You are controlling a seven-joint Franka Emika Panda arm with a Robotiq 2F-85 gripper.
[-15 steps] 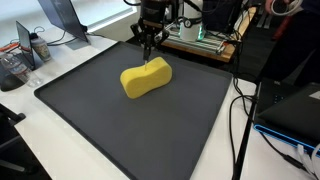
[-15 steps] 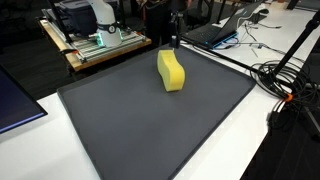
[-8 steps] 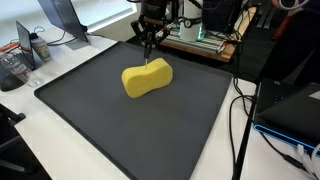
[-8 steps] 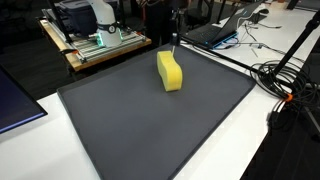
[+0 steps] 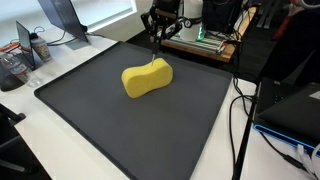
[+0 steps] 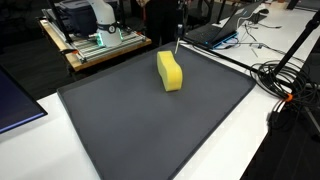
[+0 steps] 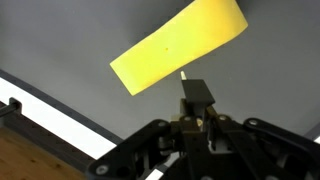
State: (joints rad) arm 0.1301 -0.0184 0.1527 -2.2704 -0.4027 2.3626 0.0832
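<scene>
A yellow waisted sponge (image 5: pixel 146 77) (image 6: pixel 171 70) lies on a dark grey mat (image 5: pixel 120 125) (image 6: pixel 150 130), towards its far edge. My gripper (image 5: pixel 155 42) (image 6: pixel 178 46) hangs in the air just behind the sponge and above it, not touching it. In the wrist view the sponge (image 7: pixel 180 45) lies ahead of the gripper (image 7: pixel 195 90), whose jaws are pressed together. A tiny pale sliver shows at the tips; I cannot tell what it is.
A wooden board with electronics (image 5: pixel 200 45) (image 6: pixel 95 45) stands just past the mat's far edge. Laptops (image 6: pixel 215 33) and cables (image 6: pixel 285 80) lie beside the mat. Small desk items (image 5: pixel 20 60) sit at one corner.
The gripper has risen and drifted a little sideways away from the sponge, still shut. The sponge has shifted very slightly.
</scene>
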